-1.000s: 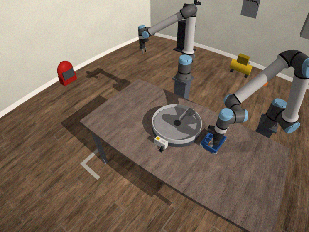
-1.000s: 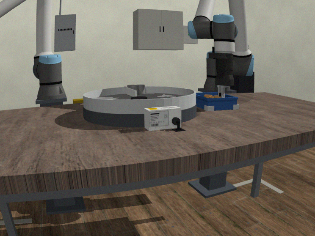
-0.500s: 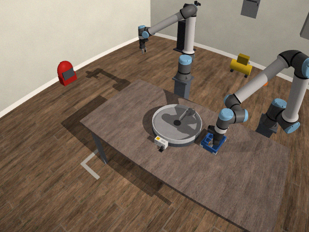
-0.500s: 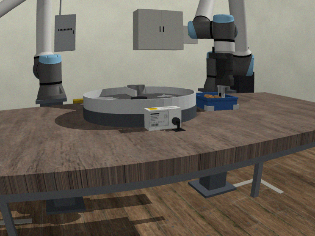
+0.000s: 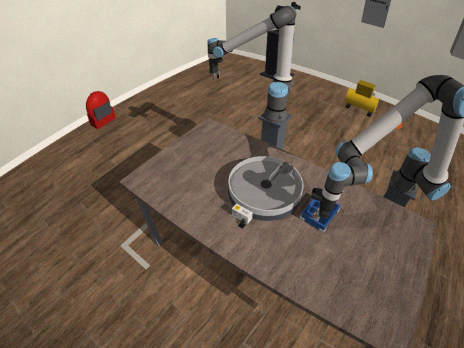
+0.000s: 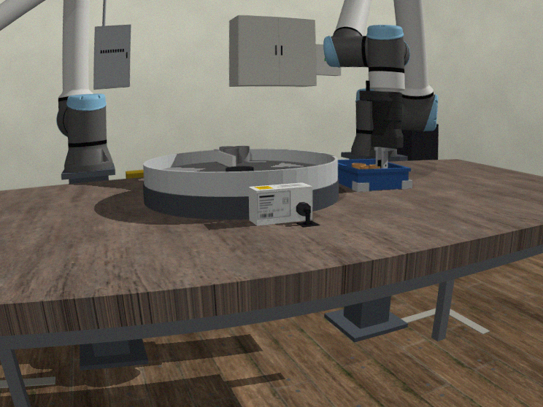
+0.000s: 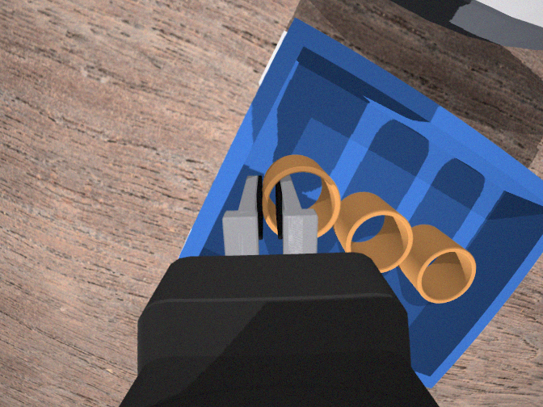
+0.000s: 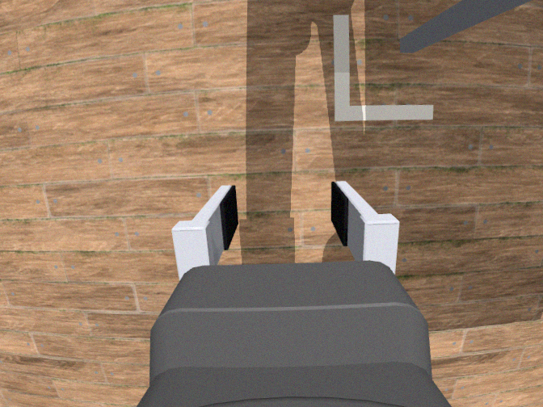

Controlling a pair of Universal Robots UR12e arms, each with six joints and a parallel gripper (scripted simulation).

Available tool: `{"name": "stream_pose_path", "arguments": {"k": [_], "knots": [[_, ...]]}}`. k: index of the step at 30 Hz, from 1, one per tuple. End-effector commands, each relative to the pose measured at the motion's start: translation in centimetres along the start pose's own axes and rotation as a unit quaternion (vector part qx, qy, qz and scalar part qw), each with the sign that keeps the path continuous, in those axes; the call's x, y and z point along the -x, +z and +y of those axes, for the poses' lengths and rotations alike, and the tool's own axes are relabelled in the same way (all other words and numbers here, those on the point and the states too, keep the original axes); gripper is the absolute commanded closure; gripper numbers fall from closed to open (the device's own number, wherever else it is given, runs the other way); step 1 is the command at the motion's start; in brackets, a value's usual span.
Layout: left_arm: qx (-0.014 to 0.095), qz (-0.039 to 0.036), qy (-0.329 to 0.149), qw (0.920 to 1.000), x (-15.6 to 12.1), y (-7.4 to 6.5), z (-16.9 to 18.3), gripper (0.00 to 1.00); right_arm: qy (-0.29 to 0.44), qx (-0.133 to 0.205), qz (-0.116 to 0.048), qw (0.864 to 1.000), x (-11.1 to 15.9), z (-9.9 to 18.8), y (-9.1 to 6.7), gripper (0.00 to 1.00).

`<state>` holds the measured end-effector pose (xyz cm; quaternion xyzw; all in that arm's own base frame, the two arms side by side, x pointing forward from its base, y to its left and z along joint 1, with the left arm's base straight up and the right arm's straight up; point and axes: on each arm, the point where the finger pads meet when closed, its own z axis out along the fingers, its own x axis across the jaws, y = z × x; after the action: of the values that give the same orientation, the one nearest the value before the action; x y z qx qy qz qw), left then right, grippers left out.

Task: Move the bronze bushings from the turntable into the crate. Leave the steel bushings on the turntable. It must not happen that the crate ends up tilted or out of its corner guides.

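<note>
L gripper (image 5: 319,217) (image 6: 382,165) (image 7: 270,207) on bushing (image 7: 331,201), in crate (image 5: 307,221) (image 6: 381,179) (image 7: 219,183)

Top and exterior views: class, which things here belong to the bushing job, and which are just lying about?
Job:
- turntable
- crate
- corner guides
- bronze bushings
- steel bushings

Apparently just about:
- white labelled box
- red welding helmet
- yellow compressor
- grey wall cabinet
</note>
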<state>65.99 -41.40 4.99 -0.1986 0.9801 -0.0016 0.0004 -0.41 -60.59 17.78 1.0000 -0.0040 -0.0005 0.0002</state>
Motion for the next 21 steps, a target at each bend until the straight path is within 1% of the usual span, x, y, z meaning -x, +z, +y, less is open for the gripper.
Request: {"name": "stream_pose_path", "arguments": {"k": [1, 10, 21], "knots": [[-0.001, 0.0001, 0.000, 1.0000, 0.10, -0.01, 0.07, 1.00, 0.000, 0.000, 0.000, 1.000, 0.10, -0.19, 0.07, 0.00], [0.000, 0.0005, 0.000, 1.0000, -0.03, 0.36, 0.40, 1.00, 0.000, 0.000, 0.000, 1.000, 0.10, -0.19, 0.07, 0.00], [-0.001, 0.0001, 0.000, 1.0000, 0.03, 0.23, 0.24, 1.00, 0.000, 0.000, 0.000, 1.000, 0.10, -0.19, 0.07, 0.00]]}}
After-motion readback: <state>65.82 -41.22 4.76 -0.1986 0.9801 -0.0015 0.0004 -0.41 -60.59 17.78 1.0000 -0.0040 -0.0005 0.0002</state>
